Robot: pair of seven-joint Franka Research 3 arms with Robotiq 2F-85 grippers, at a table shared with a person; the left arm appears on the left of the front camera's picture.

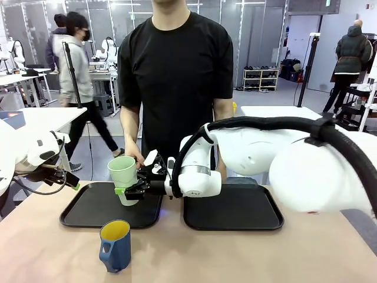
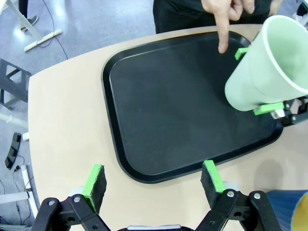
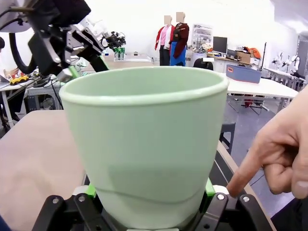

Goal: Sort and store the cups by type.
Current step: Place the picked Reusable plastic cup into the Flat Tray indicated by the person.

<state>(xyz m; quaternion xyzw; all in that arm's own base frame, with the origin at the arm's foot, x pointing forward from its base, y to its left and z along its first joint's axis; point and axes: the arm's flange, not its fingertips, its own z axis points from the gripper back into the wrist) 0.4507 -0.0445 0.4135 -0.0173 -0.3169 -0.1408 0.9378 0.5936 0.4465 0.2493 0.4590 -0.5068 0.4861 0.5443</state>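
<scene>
My right gripper (image 1: 131, 190) is shut on the pale green tumbler (image 1: 122, 175), holding it near its base over the right part of the left black tray (image 1: 88, 212). In the right wrist view the tumbler (image 3: 144, 144) sits between the green pads (image 3: 208, 188). In the left wrist view the tumbler (image 2: 267, 67) leans over the tray (image 2: 168, 110). The dark blue mug (image 1: 115, 245) with a yellow inside stands on the table in front of that tray. My left gripper (image 2: 154, 178) hangs open and empty above the table, at the far left in the front view (image 1: 66, 179).
The person stands at the far side. One hand (image 1: 134, 155) is right behind the tumbler, its finger (image 2: 222, 36) pointing down at the left tray. A second black tray (image 1: 232, 209) lies to the right. Bare tabletop (image 1: 235, 259) stretches along the front.
</scene>
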